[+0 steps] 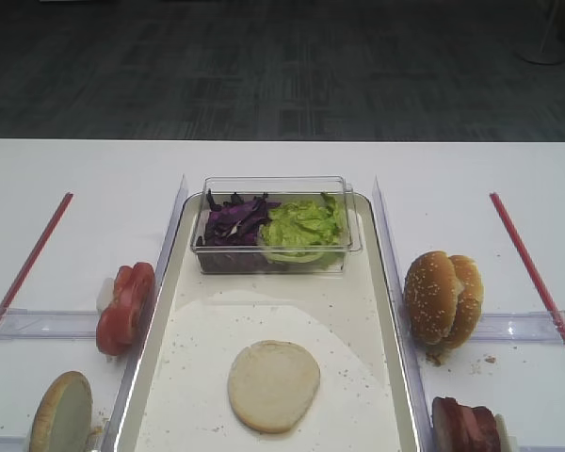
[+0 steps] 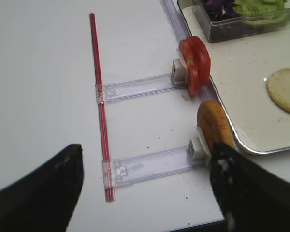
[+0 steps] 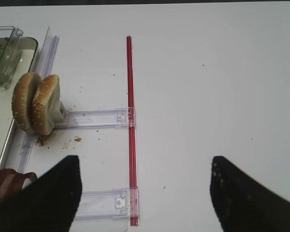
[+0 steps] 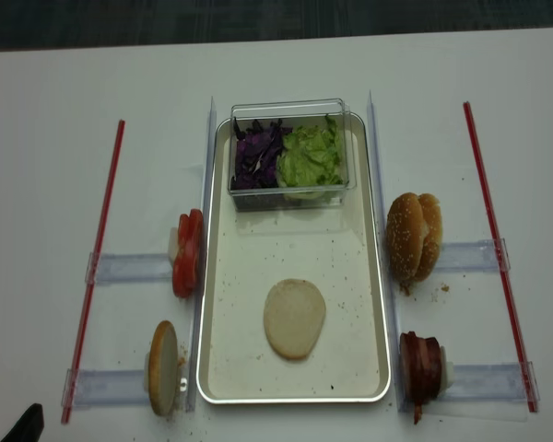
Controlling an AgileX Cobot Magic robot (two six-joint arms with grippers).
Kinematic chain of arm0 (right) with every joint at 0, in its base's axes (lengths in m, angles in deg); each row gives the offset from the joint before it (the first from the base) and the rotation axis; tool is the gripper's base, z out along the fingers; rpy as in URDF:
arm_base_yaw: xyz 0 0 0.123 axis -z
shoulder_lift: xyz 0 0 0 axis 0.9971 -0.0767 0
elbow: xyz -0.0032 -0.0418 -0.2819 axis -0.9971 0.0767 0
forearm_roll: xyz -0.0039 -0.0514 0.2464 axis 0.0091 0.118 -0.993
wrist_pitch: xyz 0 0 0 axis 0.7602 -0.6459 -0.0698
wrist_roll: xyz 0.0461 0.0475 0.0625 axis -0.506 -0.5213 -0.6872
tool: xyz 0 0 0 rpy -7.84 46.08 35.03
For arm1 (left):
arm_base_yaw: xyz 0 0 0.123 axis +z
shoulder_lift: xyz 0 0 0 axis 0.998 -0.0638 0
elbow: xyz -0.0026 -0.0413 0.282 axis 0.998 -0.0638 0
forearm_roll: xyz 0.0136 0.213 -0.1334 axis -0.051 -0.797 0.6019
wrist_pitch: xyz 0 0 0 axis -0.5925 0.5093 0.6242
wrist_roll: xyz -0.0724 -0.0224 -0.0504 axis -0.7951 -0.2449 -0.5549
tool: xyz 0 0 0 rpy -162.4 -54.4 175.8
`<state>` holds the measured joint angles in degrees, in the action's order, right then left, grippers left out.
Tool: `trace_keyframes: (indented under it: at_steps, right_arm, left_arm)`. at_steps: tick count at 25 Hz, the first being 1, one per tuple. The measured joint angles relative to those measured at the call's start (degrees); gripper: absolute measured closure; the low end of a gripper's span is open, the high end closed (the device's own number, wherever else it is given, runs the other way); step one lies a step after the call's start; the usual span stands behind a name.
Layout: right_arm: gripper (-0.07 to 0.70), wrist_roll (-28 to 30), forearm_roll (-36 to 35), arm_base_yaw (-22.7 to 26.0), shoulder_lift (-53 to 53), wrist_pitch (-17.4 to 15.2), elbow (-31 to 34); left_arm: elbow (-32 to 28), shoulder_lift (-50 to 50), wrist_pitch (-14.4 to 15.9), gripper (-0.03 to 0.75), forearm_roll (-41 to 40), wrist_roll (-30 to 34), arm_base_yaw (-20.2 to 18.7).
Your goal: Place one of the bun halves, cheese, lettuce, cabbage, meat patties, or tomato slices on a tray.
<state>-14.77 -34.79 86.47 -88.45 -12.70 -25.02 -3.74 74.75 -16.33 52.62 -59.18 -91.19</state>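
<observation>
While tools apart, bun half [image 1: 273, 385] on tray [image 1: 386, 311].

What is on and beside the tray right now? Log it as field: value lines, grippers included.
tray: holds clear tub and one flat bun half
bun half: lying flat, cut face up, apart from tub
clear tub: at far end, cabbage left, lettuce right
tomato slices: on edge, left of tray
meat patties: on edge, right of tray
left gripper: open, empty
right gripper: open, empty

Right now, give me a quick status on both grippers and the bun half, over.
Left gripper open, empty. Right gripper open, empty. Bun half flat on the tray, cut face up. Nothing near it, clear tub sits at far end.
</observation>
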Motion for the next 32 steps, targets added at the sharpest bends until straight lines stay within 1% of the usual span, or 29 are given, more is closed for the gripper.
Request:
trace_keyframes:
  at_steps: [9,14,32]
  right_arm:
    - [0.061,0.0,0.0,0.0,0.0,0.0,0.0]
    - [0.061,0.0,0.0,0.0,0.0,0.0,0.0]
    - [0.061,0.0,0.0,0.0,0.0,0.0,0.0]
  left_arm:
    - [0.0,0.0,0.0,0.213,0.0,-0.04,0.0]
    - [0.0,0.0,0.0,0.213,-0.41,-1.65,0.0]
    - [0.0,0.0,0.0,0.213,-0.65,-1.65,0.0]
